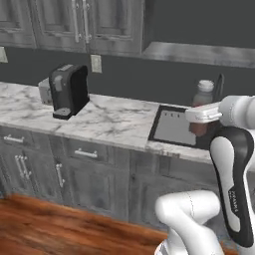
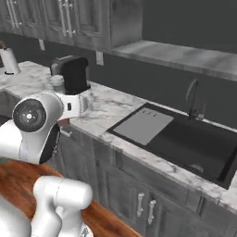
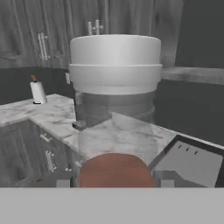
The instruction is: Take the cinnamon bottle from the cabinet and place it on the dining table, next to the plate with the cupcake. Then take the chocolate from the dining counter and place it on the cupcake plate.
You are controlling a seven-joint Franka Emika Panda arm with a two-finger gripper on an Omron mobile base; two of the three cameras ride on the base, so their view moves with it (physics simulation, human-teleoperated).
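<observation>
My gripper (image 1: 199, 122) is shut on the cinnamon bottle (image 1: 203, 89), holding it upright in the air in front of the kitchen counter. Close up in the hand view, the cinnamon bottle (image 3: 114, 113) shows its pale grey cap on top, a clear body and reddish-brown contents low down between my fingertips (image 3: 64, 181). From the right, the cinnamon bottle (image 2: 58, 83) stands up behind my white hand. The open cabinet (image 1: 199, 52), with its dark interior and pale shelf board, hangs above and behind. The plate, cupcake, chocolate and dining table are out of view.
A black coffee machine (image 1: 68, 90) stands on the marble kitchen counter (image 1: 109, 122). A dark sink (image 2: 185, 139) with a drainboard and faucet (image 2: 194, 99) lies to the right. A paper towel roll (image 2: 9, 60) stands far left. Closed wall cabinets (image 1: 74, 22) hang above; wood floor below.
</observation>
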